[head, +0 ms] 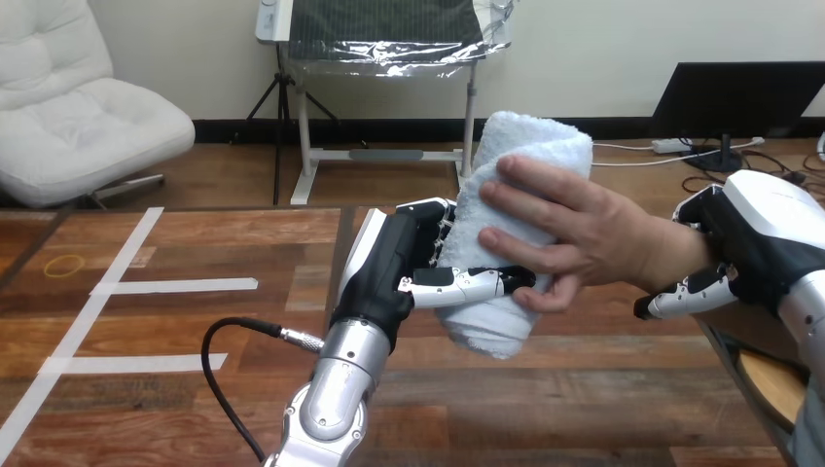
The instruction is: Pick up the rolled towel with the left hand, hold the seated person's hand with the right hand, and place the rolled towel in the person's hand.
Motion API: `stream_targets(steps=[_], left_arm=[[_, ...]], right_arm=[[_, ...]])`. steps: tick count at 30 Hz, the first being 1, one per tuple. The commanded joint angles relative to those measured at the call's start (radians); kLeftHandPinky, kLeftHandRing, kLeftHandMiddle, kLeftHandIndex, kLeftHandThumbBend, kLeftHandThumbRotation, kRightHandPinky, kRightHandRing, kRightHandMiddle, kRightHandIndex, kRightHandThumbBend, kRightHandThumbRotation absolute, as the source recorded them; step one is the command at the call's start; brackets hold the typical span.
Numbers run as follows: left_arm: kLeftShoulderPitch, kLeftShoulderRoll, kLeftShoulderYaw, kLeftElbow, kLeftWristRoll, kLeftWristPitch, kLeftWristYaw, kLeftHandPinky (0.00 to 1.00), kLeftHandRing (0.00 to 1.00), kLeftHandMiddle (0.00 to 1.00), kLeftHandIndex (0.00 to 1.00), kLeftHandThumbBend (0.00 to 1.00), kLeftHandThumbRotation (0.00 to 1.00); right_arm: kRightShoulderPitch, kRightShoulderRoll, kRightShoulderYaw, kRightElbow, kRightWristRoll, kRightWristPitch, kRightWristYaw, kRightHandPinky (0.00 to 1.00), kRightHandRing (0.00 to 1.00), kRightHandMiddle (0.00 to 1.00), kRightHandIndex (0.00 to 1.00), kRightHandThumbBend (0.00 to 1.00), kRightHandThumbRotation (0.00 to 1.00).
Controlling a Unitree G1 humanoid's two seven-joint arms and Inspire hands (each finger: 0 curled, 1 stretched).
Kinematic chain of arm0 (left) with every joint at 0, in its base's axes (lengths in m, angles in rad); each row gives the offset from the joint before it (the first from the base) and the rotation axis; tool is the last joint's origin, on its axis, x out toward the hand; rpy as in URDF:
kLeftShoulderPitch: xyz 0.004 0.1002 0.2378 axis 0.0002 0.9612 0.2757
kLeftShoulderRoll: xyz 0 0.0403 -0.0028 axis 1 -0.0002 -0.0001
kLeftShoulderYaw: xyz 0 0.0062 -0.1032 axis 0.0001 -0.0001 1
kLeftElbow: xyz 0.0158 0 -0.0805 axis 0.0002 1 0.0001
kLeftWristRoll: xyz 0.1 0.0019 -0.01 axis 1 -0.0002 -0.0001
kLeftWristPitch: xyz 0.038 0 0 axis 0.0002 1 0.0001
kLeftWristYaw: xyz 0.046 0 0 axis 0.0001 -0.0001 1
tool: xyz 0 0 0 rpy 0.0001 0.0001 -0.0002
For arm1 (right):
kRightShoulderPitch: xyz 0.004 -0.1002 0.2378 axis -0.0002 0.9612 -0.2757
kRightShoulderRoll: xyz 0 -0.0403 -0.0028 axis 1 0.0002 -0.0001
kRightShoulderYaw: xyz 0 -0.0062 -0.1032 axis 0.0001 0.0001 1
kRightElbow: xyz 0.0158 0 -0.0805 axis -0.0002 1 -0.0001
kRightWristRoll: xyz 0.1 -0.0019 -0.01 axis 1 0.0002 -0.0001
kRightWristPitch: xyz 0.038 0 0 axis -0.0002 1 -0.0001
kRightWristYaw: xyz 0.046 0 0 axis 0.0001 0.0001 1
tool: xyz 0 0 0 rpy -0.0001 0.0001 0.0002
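Observation:
The rolled white towel (530,146) stands nearly upright above the middle of the table. My left hand (394,258) is shut on its lower half, with the thumb lying across the front and the fingers hidden behind. The person's hand (574,233) comes in from the right and wraps its fingers and thumb round the same towel, just above my thumb. My right hand (764,229) sits at the person's wrist, its palm over the near side and its thumb stretched out in front of the forearm.
The wooden table (195,321) carries white tape lines (175,285) on its left part and a thin yellow ring (65,265) near the far left. A black cable (219,360) loops beside my left forearm. The table's right edge runs under my right arm.

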Motion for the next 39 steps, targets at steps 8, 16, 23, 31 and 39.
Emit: stream_targets(steps=[8, 16, 23, 31, 39], left_arm=[[0.007, -0.119, -0.176, -0.089, -0.019, 0.01, -0.064, 0.31, 0.35, 0.4, 0.48, 0.55, 0.0], [0.008, -0.097, -0.17, -0.083, -0.016, -0.001, -0.066, 0.31, 0.35, 0.41, 0.49, 0.55, 0.0], [0.001, -0.077, -0.159, -0.068, -0.023, -0.018, -0.083, 0.3, 0.35, 0.4, 0.49, 0.55, 0.0], [-0.014, -0.014, -0.168, -0.088, 0.0, -0.019, -0.14, 0.31, 0.35, 0.4, 0.49, 0.55, 0.0], [-0.019, 0.048, -0.168, -0.127, 0.026, -0.002, -0.212, 0.34, 0.39, 0.43, 0.52, 0.53, 0.01]], right_arm=[[-0.021, 0.007, 0.003, -0.014, 0.012, -0.037, 0.002, 0.16, 0.23, 0.31, 0.37, 0.73, 0.0], [-0.025, -0.006, 0.037, 0.008, -0.02, -0.036, 0.029, 0.2, 0.28, 0.38, 0.42, 0.77, 0.0], [-0.036, -0.006, 0.065, 0.026, -0.061, -0.025, 0.055, 0.41, 0.53, 0.6, 0.61, 0.8, 0.0], [-0.03, 0.011, 0.076, 0.027, -0.096, -0.025, 0.061, 0.61, 0.73, 0.77, 0.76, 0.81, 0.03], [-0.027, 0.017, 0.079, 0.024, -0.098, -0.029, 0.075, 0.72, 0.84, 0.84, 0.83, 0.81, 0.01]])
